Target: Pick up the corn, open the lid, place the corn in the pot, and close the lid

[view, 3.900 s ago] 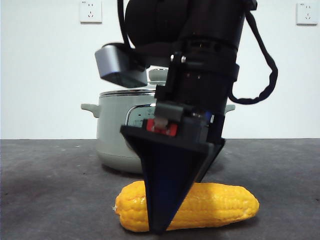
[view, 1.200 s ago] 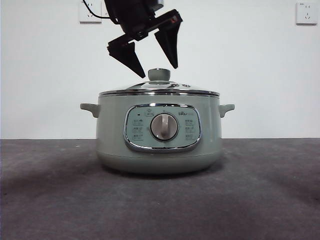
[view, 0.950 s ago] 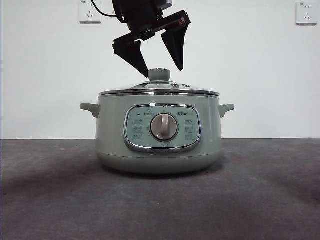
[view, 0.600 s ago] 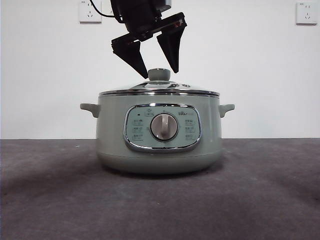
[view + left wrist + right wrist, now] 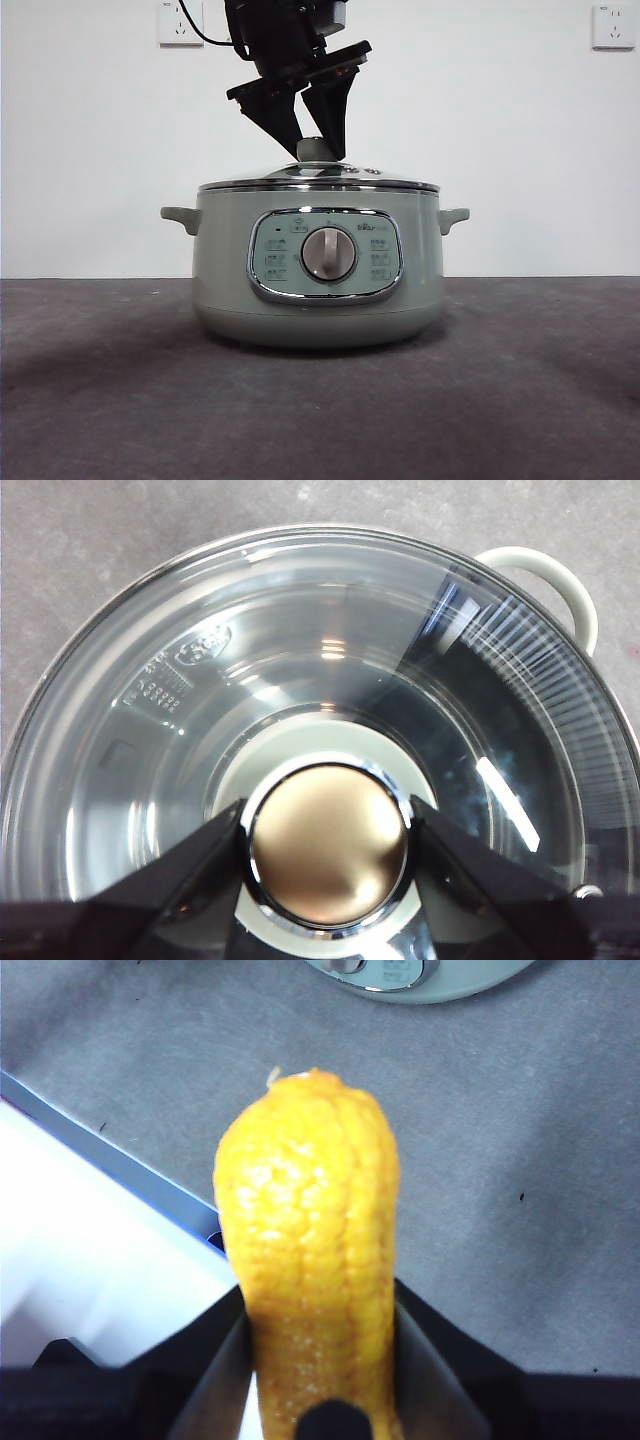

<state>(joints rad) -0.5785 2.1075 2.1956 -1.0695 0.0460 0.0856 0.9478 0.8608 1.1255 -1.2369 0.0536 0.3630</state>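
The pale green pot (image 5: 320,290) stands on the dark table with the glass lid (image 5: 320,180) on it. My left gripper (image 5: 317,155) is down over the lid, its jaws shut on the pale green knob (image 5: 316,149). In the left wrist view the jaws press both sides of the knob (image 5: 328,845), and the glass lid (image 5: 200,710) and one pot handle (image 5: 545,580) show below. My right gripper (image 5: 320,1360) is out of the front view. It is shut on the yellow corn (image 5: 310,1250) and holds it above the table, in front of the pot (image 5: 420,980).
The grey table (image 5: 500,400) stretches in front of the pot and to both sides. Two wall sockets (image 5: 181,22) (image 5: 613,26) are on the white wall behind. A white surface with a blue edge (image 5: 90,1250) lies beside the table to the left of the corn in the right wrist view.
The right gripper took the corn off the table and left the front view. The left gripper moved over the lid and its jaws closed on the knob.
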